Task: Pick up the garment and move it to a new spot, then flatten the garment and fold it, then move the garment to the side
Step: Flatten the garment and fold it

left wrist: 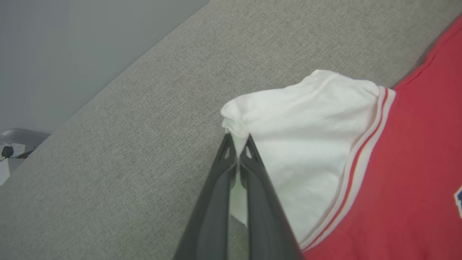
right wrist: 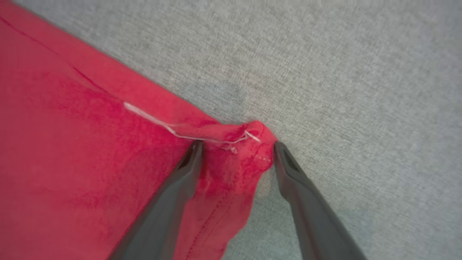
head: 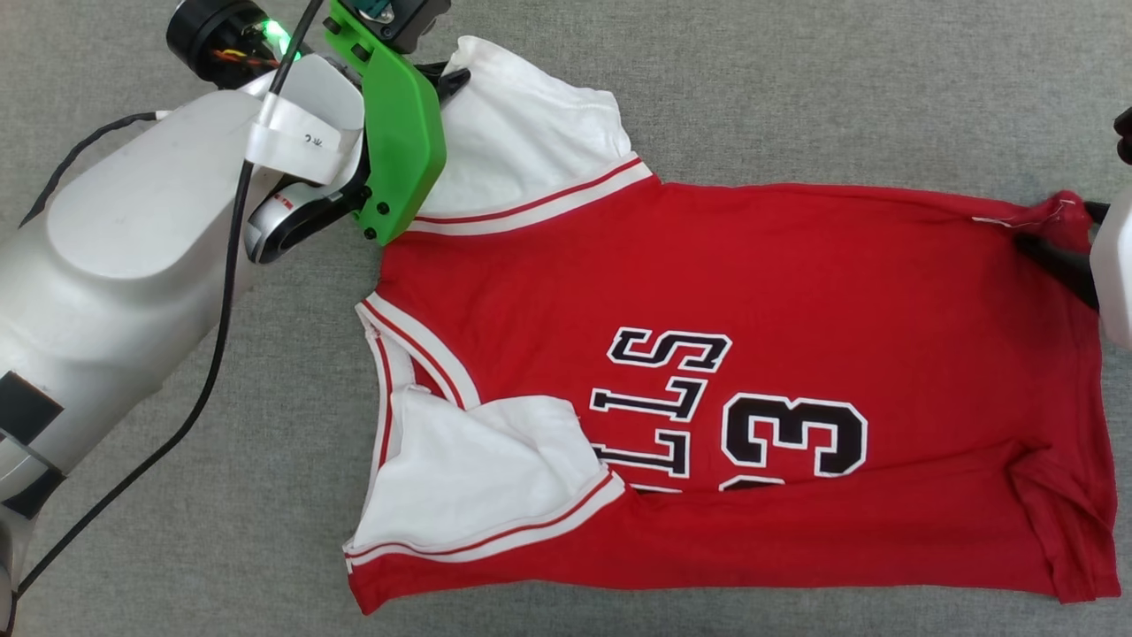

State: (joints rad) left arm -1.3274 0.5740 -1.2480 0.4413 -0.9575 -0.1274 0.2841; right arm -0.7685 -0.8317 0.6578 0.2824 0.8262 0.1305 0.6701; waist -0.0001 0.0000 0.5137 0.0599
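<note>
The garment (head: pixel 796 265) is a red jersey with white sleeves and black lettering, spread across the grey cloth-covered table with its collar toward the left. My left gripper (left wrist: pixel 237 139) is shut on the edge of the far white sleeve (left wrist: pixel 306 137), with white cloth pinched between its fingers; in the head view the left gripper (head: pixel 453 81) sits at the top left behind a green bracket. My right gripper (right wrist: pixel 238 146) is open, one finger on each side of the bunched red hem corner (right wrist: pixel 234 169). From the head camera the right gripper (head: pixel 1057 226) is at the right edge.
Grey fabric (head: pixel 796 88) covers the table all around the jersey. The table's edge (left wrist: pixel 126 68) runs diagonally beyond the left gripper, with a grey wall and a power socket (left wrist: pixel 11 150) past it. A black cable (head: pixel 221 336) hangs along my left arm.
</note>
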